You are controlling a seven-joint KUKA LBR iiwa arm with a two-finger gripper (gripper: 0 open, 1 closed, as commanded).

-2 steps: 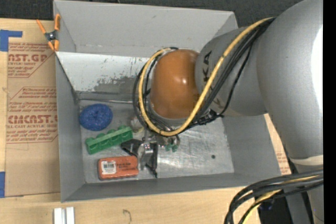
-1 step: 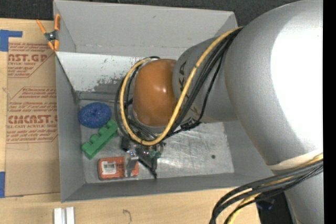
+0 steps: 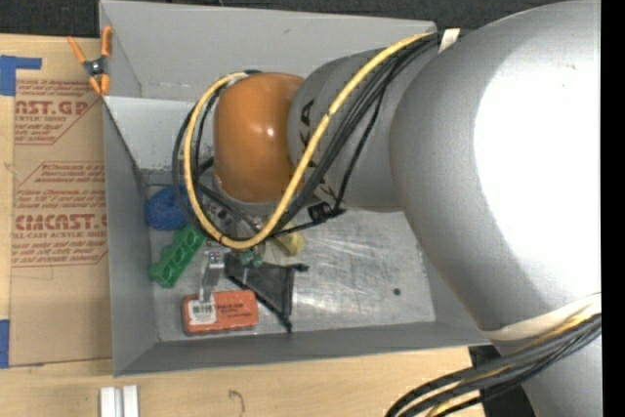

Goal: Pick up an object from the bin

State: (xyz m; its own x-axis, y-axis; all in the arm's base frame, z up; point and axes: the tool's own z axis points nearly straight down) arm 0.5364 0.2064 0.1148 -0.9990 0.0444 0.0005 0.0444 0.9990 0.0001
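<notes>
- End effector [image 3: 228,251] sits low in the grey metal bin [image 3: 127,210], left of the middle, tucked under the wrist's orange cover [image 3: 252,137]; whether it is spread or pressed together cannot be told, and nothing can be seen pinched in it.
- Arm [image 3: 469,142] comes in from the right, and its yellow and black cables [image 3: 293,181] loop round the orange cover.
- Green toothed block [image 3: 177,255] lies tilted on the bin floor, just left of the end effector.
- Blue lump [image 3: 166,207] rests just beyond the green block, towards the far left, close to the bin's left wall.
- Orange-red flat box with a white label [image 3: 221,312] lies near the bin's near wall, on the near side of the end effector.
- Black angular piece [image 3: 270,284] lies just right of that box, its tip reaching past the box's right end.
- Small pale yellow piece [image 3: 289,243] lies just beyond the black piece, right of the end effector.
- Right half of the bin floor [image 3: 371,259] is bare scuffed metal.
</notes>
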